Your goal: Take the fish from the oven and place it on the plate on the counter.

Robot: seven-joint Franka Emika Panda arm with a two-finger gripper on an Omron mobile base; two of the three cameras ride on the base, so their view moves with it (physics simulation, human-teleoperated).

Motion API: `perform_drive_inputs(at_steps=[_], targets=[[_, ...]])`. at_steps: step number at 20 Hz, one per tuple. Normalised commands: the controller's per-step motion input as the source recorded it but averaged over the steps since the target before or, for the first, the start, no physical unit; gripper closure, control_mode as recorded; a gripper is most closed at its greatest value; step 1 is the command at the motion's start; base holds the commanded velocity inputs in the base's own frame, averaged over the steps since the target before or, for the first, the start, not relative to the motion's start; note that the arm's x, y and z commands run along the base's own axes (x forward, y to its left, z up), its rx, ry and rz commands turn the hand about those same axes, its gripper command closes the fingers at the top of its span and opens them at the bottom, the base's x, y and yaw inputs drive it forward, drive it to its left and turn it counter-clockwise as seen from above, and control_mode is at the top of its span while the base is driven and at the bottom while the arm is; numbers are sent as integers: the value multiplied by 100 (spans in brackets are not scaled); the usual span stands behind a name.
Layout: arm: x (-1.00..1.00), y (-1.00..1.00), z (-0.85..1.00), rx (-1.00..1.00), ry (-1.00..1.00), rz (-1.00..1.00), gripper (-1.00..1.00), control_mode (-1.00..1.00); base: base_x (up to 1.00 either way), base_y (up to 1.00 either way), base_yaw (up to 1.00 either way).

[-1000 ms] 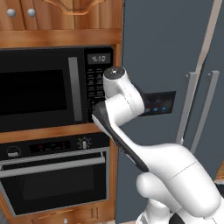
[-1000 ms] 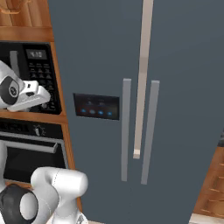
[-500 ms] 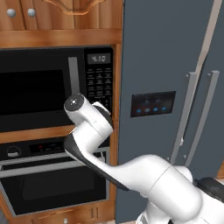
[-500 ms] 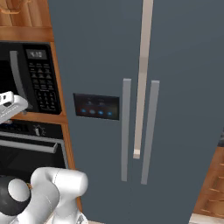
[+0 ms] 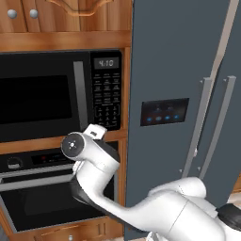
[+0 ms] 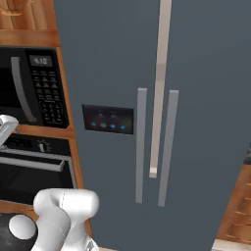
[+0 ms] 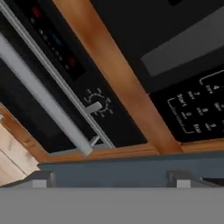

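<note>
Microwave [image 5: 61,96] display [image 5: 105,62] reads "4:10"; keypad labels illegible.

The built-in black wall oven with its long silver bar handle [image 5: 44,181] sits directly below, at 6 o'clock from, the black microwave with a keypad [image 5: 61,96], a wooden strip between them. At 3 o'clock of both stands the tall grey double-door refrigerator [image 5: 183,94]. Wooden cabinets [image 5: 61,16] sit at 12 o'clock above the microwave.
</note>
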Motion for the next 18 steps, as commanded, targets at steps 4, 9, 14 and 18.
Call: perform_drive_inputs(at_steps=[4, 9, 14, 18], targets=[[-24, 29, -46, -9, -13, 30, -100, -100, 0, 0, 0], [-5, 46, -62, -15, 1, 22, -100, -100, 0, 0, 0], [0, 48, -56, -17, 0, 9, -100, -100, 0, 0, 0], [0, 44, -46, -23, 0, 4, -100, -100, 0, 0, 0]])
